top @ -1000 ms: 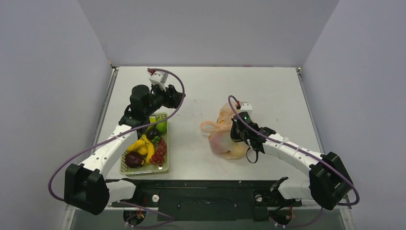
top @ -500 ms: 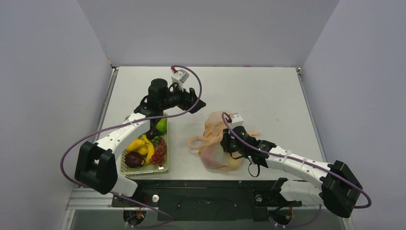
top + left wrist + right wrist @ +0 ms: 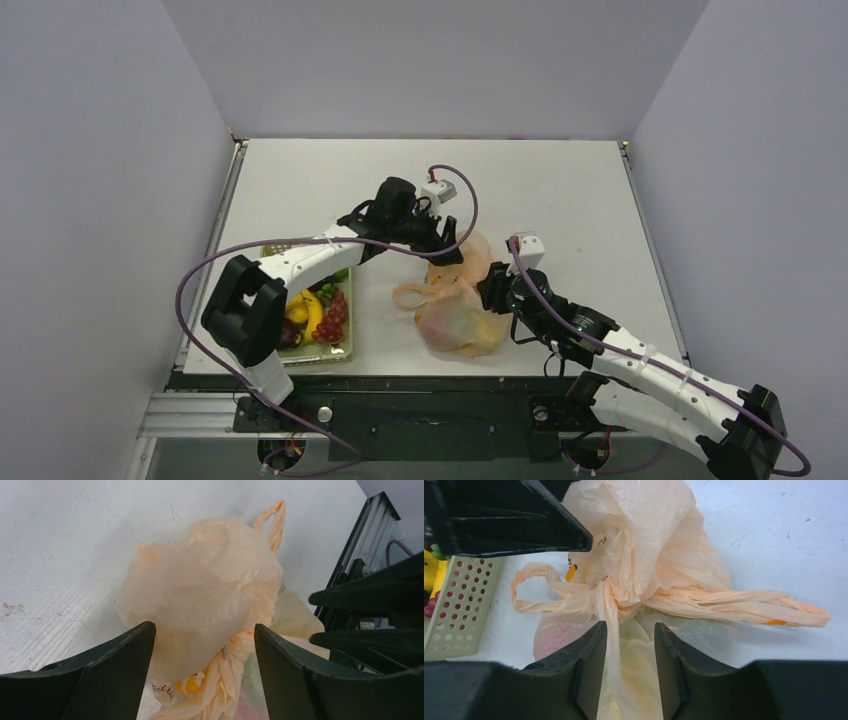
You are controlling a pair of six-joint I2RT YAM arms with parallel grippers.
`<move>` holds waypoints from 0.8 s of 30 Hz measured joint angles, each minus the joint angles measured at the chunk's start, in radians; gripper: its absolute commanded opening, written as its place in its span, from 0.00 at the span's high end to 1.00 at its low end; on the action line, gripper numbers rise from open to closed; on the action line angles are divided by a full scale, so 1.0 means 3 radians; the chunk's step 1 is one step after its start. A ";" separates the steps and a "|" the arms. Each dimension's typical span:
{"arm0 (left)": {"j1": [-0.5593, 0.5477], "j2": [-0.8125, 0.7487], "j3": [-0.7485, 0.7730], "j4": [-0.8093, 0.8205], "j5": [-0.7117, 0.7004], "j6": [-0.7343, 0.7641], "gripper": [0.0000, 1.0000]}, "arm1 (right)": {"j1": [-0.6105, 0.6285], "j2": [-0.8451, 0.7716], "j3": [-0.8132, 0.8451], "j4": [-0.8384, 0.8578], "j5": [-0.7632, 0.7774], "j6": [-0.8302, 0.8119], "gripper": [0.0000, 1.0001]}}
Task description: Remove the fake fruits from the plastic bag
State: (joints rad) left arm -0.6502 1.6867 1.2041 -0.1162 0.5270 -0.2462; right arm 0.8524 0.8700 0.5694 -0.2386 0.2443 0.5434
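Top external view: the peach-orange plastic bag (image 3: 455, 318) lies on the white table (image 3: 560, 190) near its front edge, between the two arms, gathered at the neck and bulging below. The left gripper (image 3: 450, 250) reaches across from the left and hangs over the bag's far, puffed-up top. In the left wrist view its two dark fingers (image 3: 100, 680) stand wide apart with that crinkled bulge showing between them, so this claw is open and holds nothing. The right gripper (image 3: 488, 293) sits at the bag's right side. In the right wrist view its fingers (image 3: 579, 680) are parted by a narrow gap, and a twisted strand of film runs down from the gathered neck into that gap. The claw reads as partly open rather than pinching, though whether a pad brushes the film is hard to tell. One loop handle (image 3: 415, 295) lies flat to the bag's left, and a second twisted handle (image 3: 744, 607) stretches across the table on the other side. Fake fruits (image 3: 634, 665) are inside the bag, showing through the film only as yellow and pinkish blurs. Left of the bag and apart from it stands a light green perforated basket (image 3: 345, 352) holding a yellow banana (image 3: 308, 312) and red grapes (image 3: 332, 318), partly hidden by the left arm.
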 measured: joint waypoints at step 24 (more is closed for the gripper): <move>-0.0251 0.0427 0.0478 -0.0572 -0.0362 0.0156 1.00 | 0.0347 0.0516 0.0084 0.0191 0.0416 0.0033 0.71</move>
State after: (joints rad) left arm -0.7254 1.8149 1.3476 -0.2878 0.4183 -0.1993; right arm 0.9565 1.0248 0.5945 -0.1814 0.3691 0.5533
